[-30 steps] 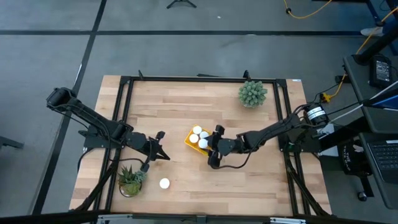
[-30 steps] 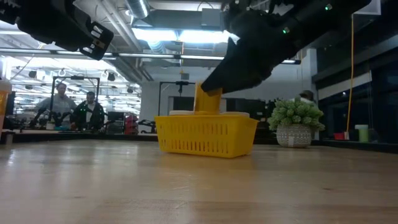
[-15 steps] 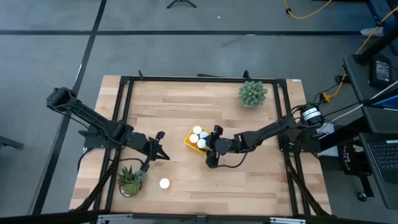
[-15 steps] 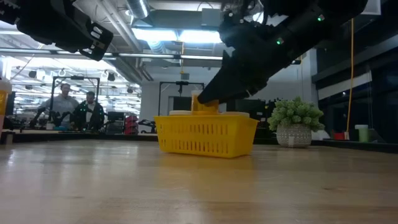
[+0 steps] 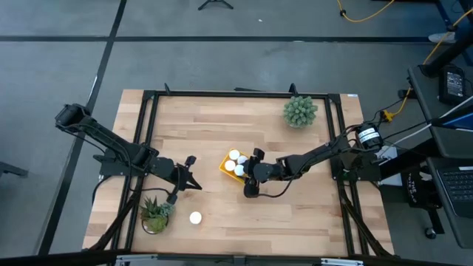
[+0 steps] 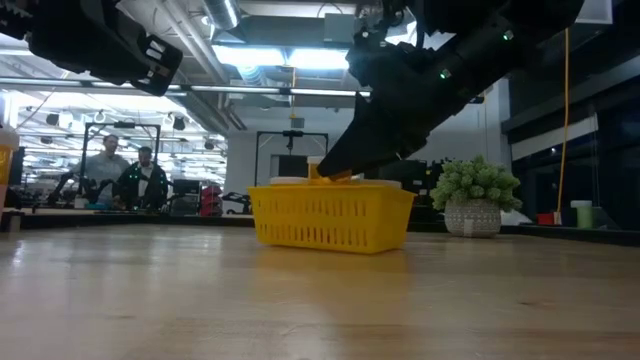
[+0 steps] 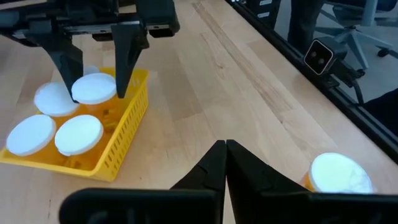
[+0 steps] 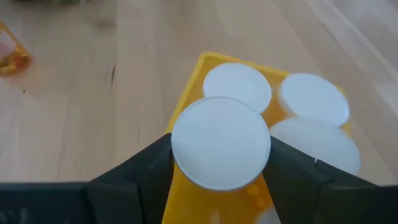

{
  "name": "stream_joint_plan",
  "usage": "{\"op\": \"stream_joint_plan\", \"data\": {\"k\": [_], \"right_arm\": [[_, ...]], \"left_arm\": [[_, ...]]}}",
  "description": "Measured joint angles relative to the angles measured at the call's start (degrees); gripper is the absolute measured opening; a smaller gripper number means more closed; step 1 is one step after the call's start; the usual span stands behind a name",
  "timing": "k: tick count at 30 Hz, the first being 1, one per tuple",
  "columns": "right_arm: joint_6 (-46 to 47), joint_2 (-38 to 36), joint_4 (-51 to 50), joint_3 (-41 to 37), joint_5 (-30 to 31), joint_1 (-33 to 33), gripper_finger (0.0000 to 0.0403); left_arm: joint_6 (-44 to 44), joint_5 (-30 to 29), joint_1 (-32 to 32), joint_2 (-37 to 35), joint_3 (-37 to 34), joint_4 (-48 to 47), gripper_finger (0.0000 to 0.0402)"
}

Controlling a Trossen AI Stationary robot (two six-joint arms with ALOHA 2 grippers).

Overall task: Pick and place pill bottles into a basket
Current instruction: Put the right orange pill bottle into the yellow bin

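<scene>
From the near edge of the table (image 5: 295, 229), the first things are a small plant (image 5: 155, 214) at the left corner and, just beside it toward the middle, one lone bottle (image 5: 195, 217) standing on bare wood; the left wrist view shows its white cap (image 7: 339, 174) close by the left arm's own fingers. A wide run of open board lies to the right of that bottle, along the near edge.

Farther in, the left gripper (image 5: 194, 185) hangs over the left half of the table, fingers pressed together on nothing, pointing toward the basket (image 5: 225, 167) with clear wood between them.

The basket sits about mid-table, set at an angle. Four capped bottles (image 7: 56, 118) stand inside it. The right gripper (image 5: 251, 168) is over the basket's right-hand side, its fingers clamped on a fifth bottle (image 8: 221, 142) by the body just under the cap. In the low view that bottle (image 6: 318, 172) shows only a little above the basket's rim (image 6: 330, 190), so it is down in the basket, just beside the others. The right arm's wrist bulks over that corner and hides part of the rim from above.

Farther still, a bushy plant (image 5: 299, 111) stands near the far right corner, well apart from the basket. A black frame (image 5: 236, 94) rings the table.
</scene>
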Motion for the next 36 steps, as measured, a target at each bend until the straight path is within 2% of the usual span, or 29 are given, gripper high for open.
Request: {"op": "stream_joint_plan", "data": {"k": [36], "right_arm": [[-1.86, 0.04, -0.54, 0.00, -0.31, -0.02, 0.0224]], "left_arm": [[2.34, 0.03, 0.00, 0.00, 0.00, 0.02, 0.0010]]}}
